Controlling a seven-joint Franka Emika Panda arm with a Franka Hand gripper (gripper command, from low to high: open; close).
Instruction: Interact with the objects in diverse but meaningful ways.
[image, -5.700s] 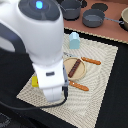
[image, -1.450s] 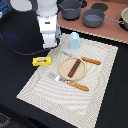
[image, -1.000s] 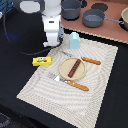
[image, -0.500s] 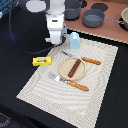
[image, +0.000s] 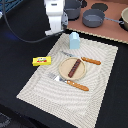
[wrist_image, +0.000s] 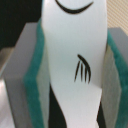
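In the wrist view a small white oblong piece (wrist_image: 75, 55) with black markings fills the frame, and my gripper (wrist_image: 72, 80) is shut on it between green-edged grey pads (wrist_image: 33, 85). In the exterior view the gripper (image: 52, 31) hangs over the dark table, beyond the mat's far corner on the exterior view's left. The pale-blue faceted block (image: 74, 40) stands just to the right of the gripper in the exterior view, on the mat. A flat yellow packet (image: 42, 61) lies across the mat's left edge. The dark-brown stick (image: 75, 68) rests on the tan plate (image: 63, 65).
An orange-handled fork (image: 70, 82) and knife (image: 84, 59) flank the plate on the striped mat (image: 95, 95). Grey pots (image: 93, 19) stand on a brown surface at the back right. A black cable (image: 22, 37) trails over the dark table beside the arm.
The arm has moved toward the exterior view's right and back, from near the yellow packet to a spot beside the pale-blue block.
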